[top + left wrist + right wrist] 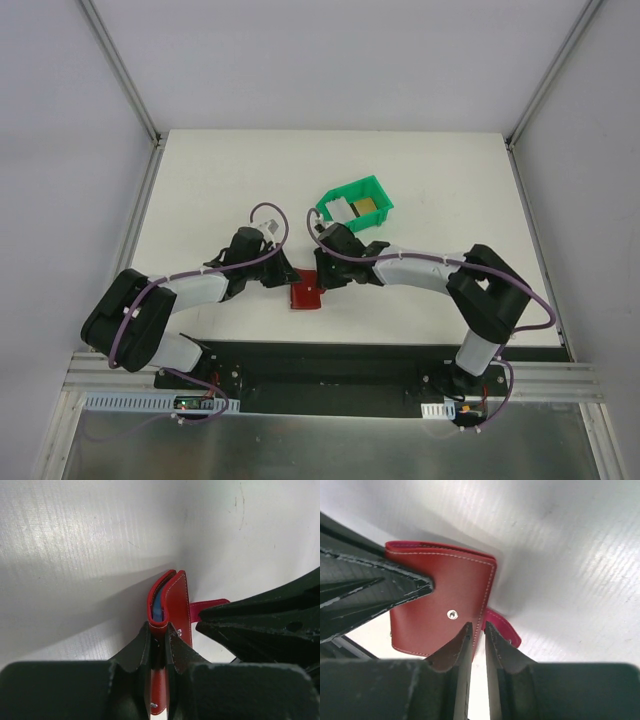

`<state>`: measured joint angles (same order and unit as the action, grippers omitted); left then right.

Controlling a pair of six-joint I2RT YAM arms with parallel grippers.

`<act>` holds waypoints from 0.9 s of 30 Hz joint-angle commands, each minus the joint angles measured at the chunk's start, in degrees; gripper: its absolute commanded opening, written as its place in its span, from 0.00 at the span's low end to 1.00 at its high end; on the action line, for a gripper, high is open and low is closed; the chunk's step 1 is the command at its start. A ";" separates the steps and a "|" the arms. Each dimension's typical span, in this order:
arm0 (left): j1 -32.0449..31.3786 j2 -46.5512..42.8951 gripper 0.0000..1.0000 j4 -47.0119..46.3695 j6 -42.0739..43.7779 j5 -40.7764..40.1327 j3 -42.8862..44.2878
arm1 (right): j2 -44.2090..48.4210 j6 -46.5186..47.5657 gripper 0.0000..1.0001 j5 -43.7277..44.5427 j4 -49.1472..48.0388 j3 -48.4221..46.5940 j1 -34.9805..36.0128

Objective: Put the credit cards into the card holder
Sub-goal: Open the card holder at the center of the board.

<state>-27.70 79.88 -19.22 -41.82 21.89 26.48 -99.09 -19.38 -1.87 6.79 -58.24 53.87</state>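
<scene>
You are looking at a card holder (pixel 445 595) in smooth, faintly glossy red leather-like material, with pale stitching and a shiny metal snap stud (pixel 452 614). The white table (pixel 75 555) is showing a finely ribbed, satin surface. The left gripper (pixel 158 629) is showing matt black, rough-edged plastic fingers (pixel 134 652).

A robotics lab test cell. Two arms (pixel 190 290) bolted to a metal rail (pixel 330 376) face a white table (pixel 220 175) walled by plain panels (pixel 60 150).

text: none legible — labels: none — brands: none
</scene>
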 commanded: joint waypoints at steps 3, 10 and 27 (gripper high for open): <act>-0.16 0.36 0.04 1.12 3.85 -0.36 0.94 | 0.91 -3.30 0.22 -4.62 -4.92 4.35 -3.50; -0.16 1.60 0.38 6.73 5.61 -3.95 3.05 | 0.12 -7.07 0.24 -8.32 -10.47 8.31 -6.23; -5.95 -7.64 0.52 23.95 10.00 -11.86 12.00 | 1.35 -12.70 0.20 -7.89 -17.51 15.69 -7.64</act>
<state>-30.15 71.05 -2.59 -35.48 12.95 31.64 -98.35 -29.93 -13.10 -11.33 -45.80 46.02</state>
